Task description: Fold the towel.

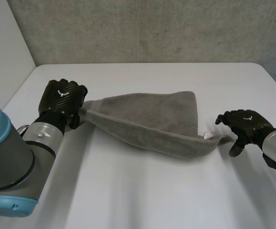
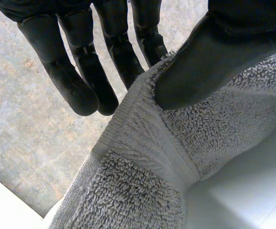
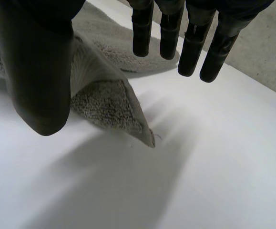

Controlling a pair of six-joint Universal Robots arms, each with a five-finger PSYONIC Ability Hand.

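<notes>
A grey towel lies folded on the white table, stretched in a long wedge between my two hands. My left hand holds its left corner a little above the table. In the left wrist view the thumb presses the towel's hem against the fingers. My right hand hovers just beyond the towel's right corner, open. In the right wrist view that corner rests on the table beside the thumb, with the straight fingers well apart from it.
A grey concrete wall runs along the table's far edge, and a white panel stands at the left. Bare table surface stretches in front of the towel and behind it.
</notes>
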